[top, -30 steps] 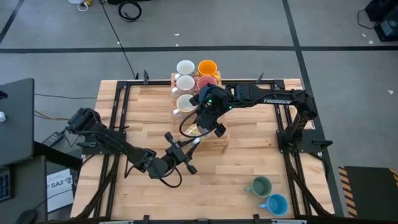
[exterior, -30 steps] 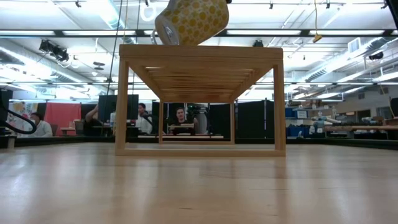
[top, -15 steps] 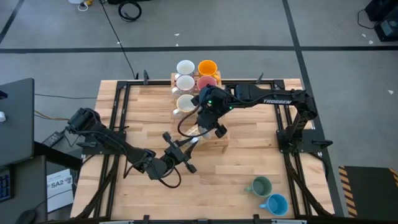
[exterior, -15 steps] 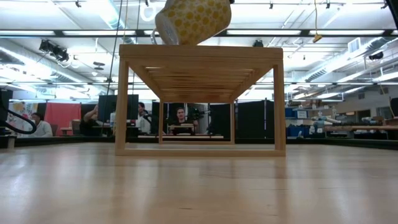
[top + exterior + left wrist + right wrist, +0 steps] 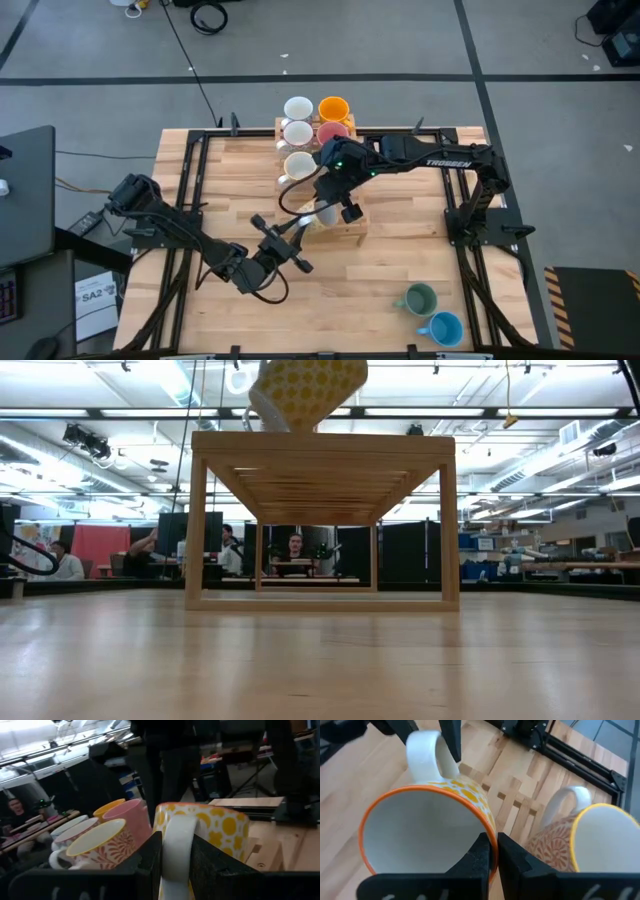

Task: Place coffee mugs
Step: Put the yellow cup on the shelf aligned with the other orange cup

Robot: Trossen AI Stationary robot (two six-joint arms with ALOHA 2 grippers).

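The held mug [image 5: 427, 827] is white with yellow dots and an orange rim. Its neighbour [image 5: 592, 845] wears an orange-red leafy print (yellow rim). Others: orange [image 5: 333, 108], pink [image 5: 333, 131], perhaps dark green [image 5: 417, 298], blue [image 5: 445, 328].

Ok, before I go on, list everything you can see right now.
table: one, light wood
rack: one, wood, table's far middle
white mugs: two, rack's far left
orange mug: one, rack's far right
pink mug: one, next to orange
red-patterned mug: one, cream, rack's left
dotted mug: one, yellow on white, rack's near end
green mug: one, table's near right
blue mug: one, beside green
people: several, room behind
left hand: on dotted mug's handle
right hand: pinching its rim
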